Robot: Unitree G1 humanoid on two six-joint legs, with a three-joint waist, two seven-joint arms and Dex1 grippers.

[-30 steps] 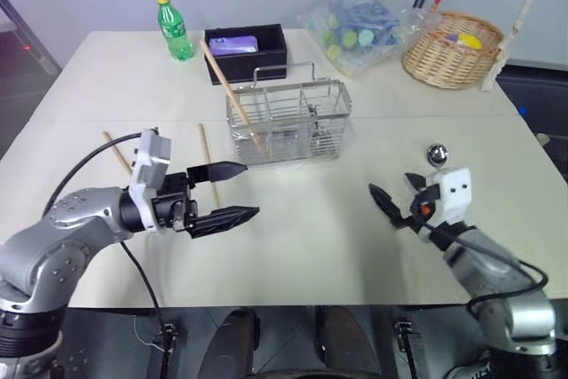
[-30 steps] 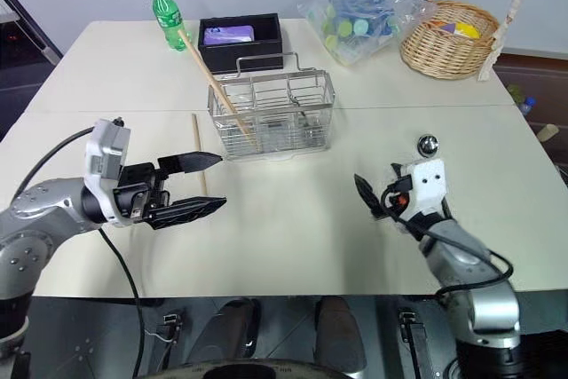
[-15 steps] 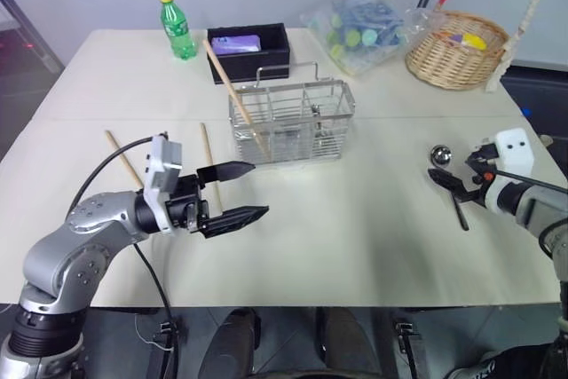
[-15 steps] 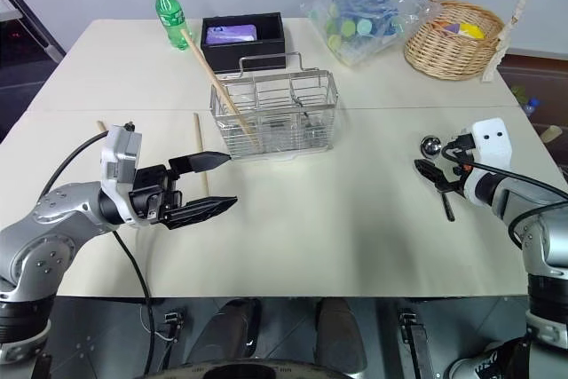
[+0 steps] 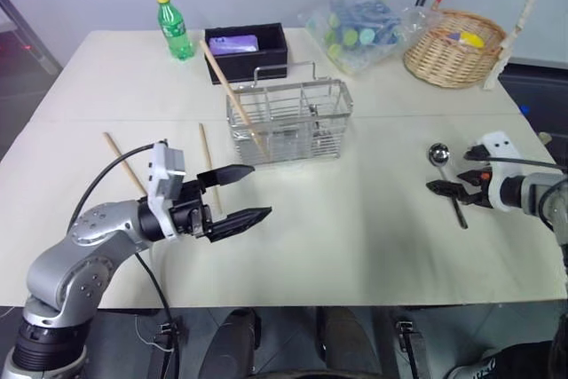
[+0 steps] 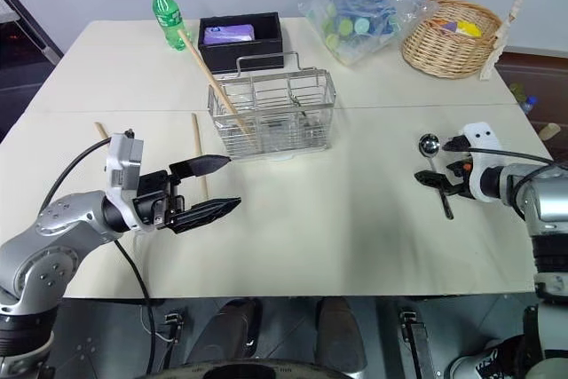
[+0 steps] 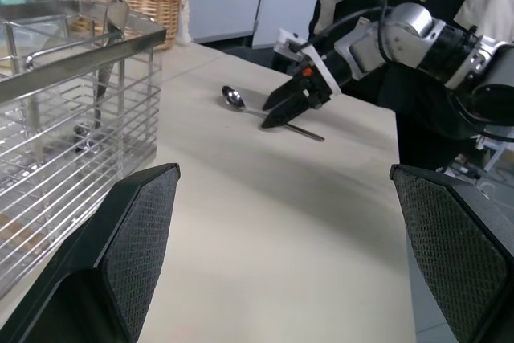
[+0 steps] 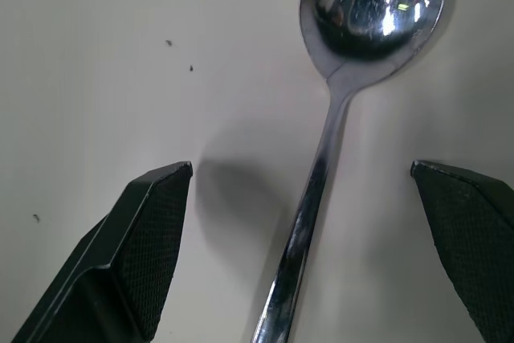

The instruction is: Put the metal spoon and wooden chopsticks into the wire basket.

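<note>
The metal spoon (image 5: 440,154) lies on the table at the right, bowl toward the far side. My right gripper (image 5: 453,175) is open and low over it, and the spoon's handle (image 8: 315,190) runs between the two fingers (image 8: 152,247). The wire basket (image 5: 293,130) stands at the table's middle with one of the wooden chopsticks (image 5: 226,86) leaning in its left end. Two more chopsticks lie on the table, one (image 5: 124,161) at the left and one (image 5: 205,148) beside the basket. My left gripper (image 5: 260,190) hangs open and empty in front of the basket, pointing right.
Along the far side stand a green bottle (image 5: 172,28), a black box (image 5: 247,51), a clear bag of small items (image 5: 364,33) and a round wicker basket (image 5: 457,55). The table's right edge is close behind my right gripper.
My right gripper has swung from the front middle of the table out to the right and now straddles the spoon's handle. My left gripper has hardly moved.
</note>
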